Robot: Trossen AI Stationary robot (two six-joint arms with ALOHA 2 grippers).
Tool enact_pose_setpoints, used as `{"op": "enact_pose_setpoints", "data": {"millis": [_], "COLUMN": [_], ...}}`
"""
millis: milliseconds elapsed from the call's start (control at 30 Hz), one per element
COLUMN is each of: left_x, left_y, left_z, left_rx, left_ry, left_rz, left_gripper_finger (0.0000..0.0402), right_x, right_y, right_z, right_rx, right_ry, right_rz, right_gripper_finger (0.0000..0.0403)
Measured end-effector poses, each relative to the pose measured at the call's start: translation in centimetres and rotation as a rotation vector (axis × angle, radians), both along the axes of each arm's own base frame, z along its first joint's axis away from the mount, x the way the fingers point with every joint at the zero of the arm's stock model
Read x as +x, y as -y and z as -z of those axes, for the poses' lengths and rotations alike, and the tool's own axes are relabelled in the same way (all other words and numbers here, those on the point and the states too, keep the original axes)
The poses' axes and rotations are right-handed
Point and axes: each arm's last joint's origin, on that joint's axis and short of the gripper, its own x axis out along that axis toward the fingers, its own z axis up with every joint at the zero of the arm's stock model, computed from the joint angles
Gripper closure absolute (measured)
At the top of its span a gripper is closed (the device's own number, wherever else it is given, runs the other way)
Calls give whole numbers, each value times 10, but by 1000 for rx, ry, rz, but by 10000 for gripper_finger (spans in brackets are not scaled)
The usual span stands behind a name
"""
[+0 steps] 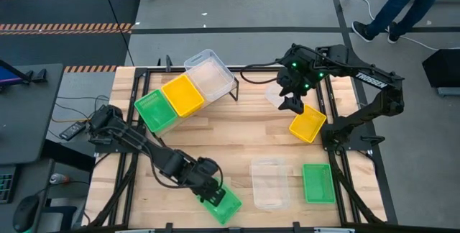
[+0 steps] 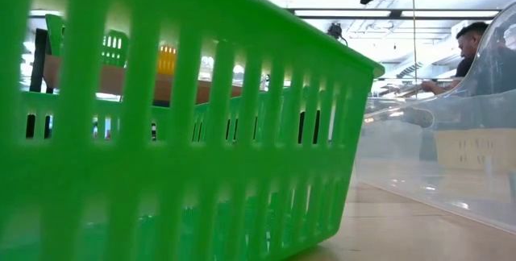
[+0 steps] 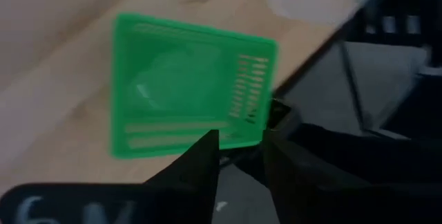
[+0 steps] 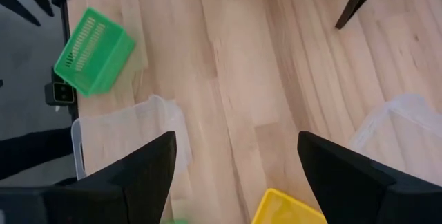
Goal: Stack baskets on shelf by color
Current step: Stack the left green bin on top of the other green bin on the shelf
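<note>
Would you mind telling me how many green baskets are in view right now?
3: one green basket on the shelf, one at the table's near edge by the left gripper, one flat on the right side. Stacked ones may hide beneath.

Bright, even light (left wrist view motion-blurred throughout).
</note>
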Motion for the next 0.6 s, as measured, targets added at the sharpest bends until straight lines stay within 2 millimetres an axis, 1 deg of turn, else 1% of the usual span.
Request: {"op": "enact_pose_setpoints", "data": {"millis": [200,400,500,600], "left_x": [5,-2,-7,-8], "left_y": [3,1,-3,-5], "left_z": [5,29,44,51], "left_rx": [-24,-39,-25,-18], "left_ry": [83,4,-53,-59], "left_rz": [66,110,86,86], "left_gripper_finger": [321,360,380,395], "right_x": [0,0,0,1], "right_y": [0,0,0,0], "right_z": [0,0,0,0], "right_rx": [-2,-3,-3,-6], "right_ry": [0,2,3,7], "right_rz": [-3,-3,-3,-3], "right_gripper_finger": [96,96,96,96]}}
